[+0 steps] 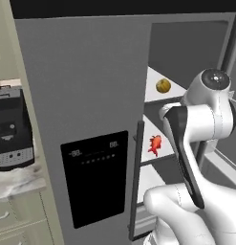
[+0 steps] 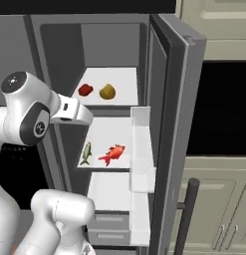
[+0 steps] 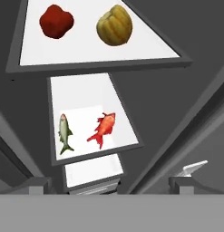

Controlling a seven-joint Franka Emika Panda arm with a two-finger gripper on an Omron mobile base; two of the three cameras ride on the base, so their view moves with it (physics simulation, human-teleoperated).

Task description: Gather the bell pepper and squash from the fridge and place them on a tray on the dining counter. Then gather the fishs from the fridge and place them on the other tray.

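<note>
While the fridge (image 2: 164, 60) stands with its right door swung open, you have the white arm (image 2: 25, 114) raised in front of the compartment. Your gripper (image 3: 111, 183) has its two dark fingertips (image 3: 38, 185) spread wide at the bottom of the hand view, with nothing between them.

You can see the bell pepper (image 3: 56, 21) and the squash (image 3: 114, 25) side by side on the upper white shelf (image 3: 145, 52), near each other but not touching; in the hand view the pepper lies left of the squash. From the right base view the same pair sits toward the front of that shelf.

On the shelf below (image 3: 124, 136) lie the two fishs: the silvery-grey fish (image 3: 64, 132) and the reddish-orange fish (image 3: 102, 129), just beside one another, apart. A third white shelf (image 2: 109, 191) shows lower down.

You also see the fridge's closed left door with its black dispenser panel (image 1: 94, 177) and dark vertical handle (image 1: 136, 179).
</note>
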